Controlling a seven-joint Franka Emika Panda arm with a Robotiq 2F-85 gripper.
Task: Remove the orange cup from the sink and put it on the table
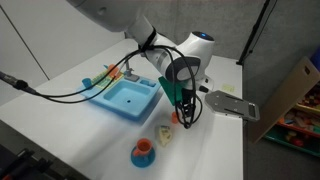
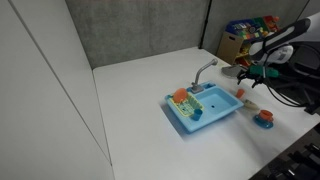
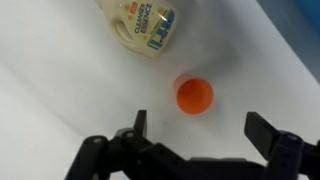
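The orange cup (image 3: 194, 96) stands upright on the white table, seen from above in the wrist view. It also shows in both exterior views (image 1: 165, 133) (image 2: 241, 93), outside the blue sink (image 1: 130, 97) (image 2: 205, 108). My gripper (image 3: 200, 130) is open and empty, with its two fingers spread just above and to the near side of the cup, not touching it. In the exterior views the gripper (image 1: 185, 105) (image 2: 248, 76) hangs above the table beside the sink.
A cleaner bottle (image 3: 145, 25) lies on the table just past the cup. An orange item on a blue dish (image 1: 143, 152) (image 2: 264, 118) sits near the table's edge. An orange object (image 2: 181, 96) and a blue one (image 2: 197, 112) are at the sink. Cables cross the table (image 1: 60, 93).
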